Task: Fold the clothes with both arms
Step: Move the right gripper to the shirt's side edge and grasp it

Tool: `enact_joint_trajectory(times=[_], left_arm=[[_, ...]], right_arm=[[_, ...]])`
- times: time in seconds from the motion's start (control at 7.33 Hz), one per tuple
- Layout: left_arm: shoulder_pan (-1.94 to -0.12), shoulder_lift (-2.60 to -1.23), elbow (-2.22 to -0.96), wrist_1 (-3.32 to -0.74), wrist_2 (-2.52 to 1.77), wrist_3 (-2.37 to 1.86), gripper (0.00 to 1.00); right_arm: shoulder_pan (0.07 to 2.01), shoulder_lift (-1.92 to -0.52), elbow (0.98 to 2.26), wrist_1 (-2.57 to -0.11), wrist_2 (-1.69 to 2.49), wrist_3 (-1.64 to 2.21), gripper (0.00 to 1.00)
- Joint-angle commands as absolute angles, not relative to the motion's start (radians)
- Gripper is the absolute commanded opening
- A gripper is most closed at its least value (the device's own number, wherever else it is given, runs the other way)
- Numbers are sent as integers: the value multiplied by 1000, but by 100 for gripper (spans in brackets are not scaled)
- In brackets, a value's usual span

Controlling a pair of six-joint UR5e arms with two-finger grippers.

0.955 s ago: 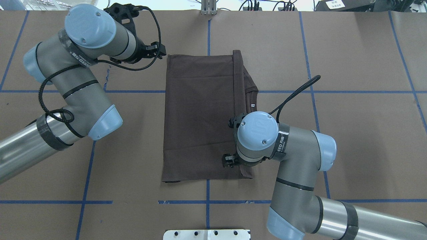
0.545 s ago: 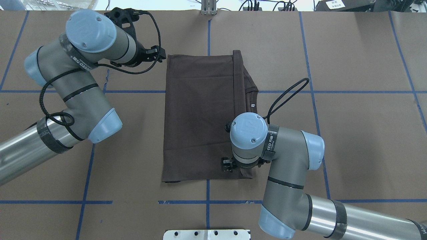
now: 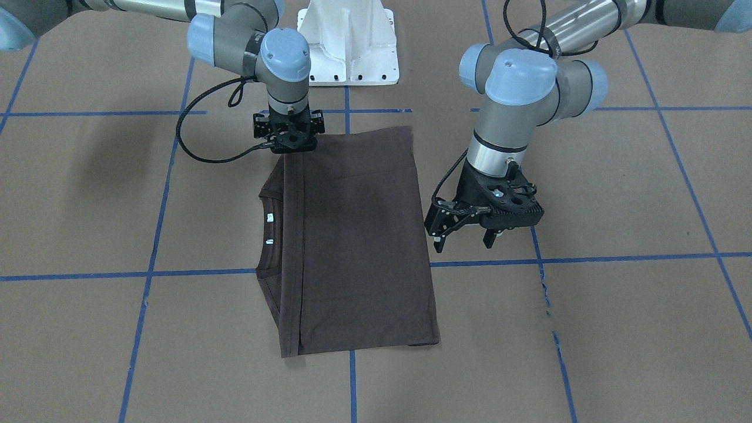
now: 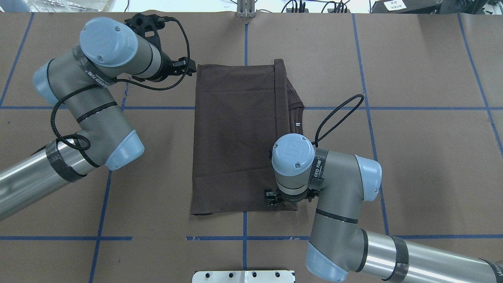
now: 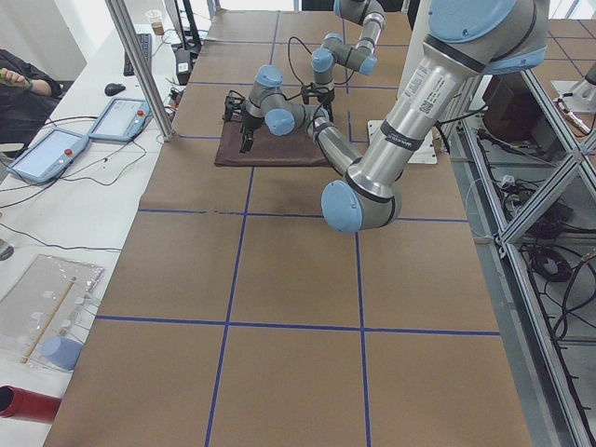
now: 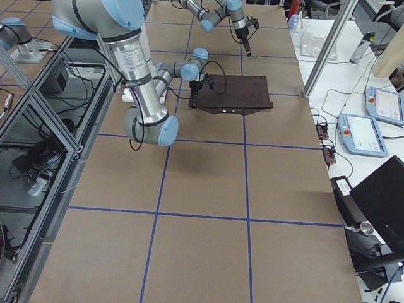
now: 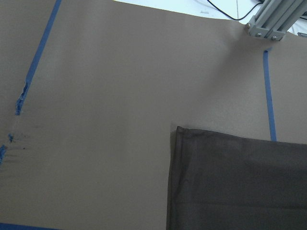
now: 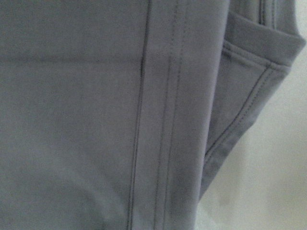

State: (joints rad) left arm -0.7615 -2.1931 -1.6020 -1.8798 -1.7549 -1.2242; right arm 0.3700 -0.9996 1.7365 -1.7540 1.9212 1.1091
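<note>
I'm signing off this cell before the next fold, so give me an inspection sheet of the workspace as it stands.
Surface: brown paper table with blue tape lines; torn tape on one line.
Job's things: brown T-shirt folded flat, collar poking out on one side.
Clutter: nothing seen.
Grippers: left gripper open, beside the shirt; right gripper down on a shirt corner, state unclear.
Cables: black cable loops at each wrist, beside the shirt.
Surroundings: white base; side bench with tablets and a person's arm.

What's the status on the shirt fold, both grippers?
Left gripper open, off the cloth, beside dark brown folded T-shirt. Right gripper at its robot-side corner, jaws hidden. Black cable loop hangs beside shirt.
</note>
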Motion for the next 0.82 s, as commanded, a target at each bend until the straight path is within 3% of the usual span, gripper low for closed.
enact_joint_trajectory(times=[0.0,0.68], left_arm=[[-761,-2192,-1598,-1888,-1755,-1224,100],[-761,-2195,-1603,-1887,-1756,-1229,100]], right_arm=[[367,-1002,1737,-1785,1921,1109,100],[403,-1009,1744,-1847,1921,1108,100]])
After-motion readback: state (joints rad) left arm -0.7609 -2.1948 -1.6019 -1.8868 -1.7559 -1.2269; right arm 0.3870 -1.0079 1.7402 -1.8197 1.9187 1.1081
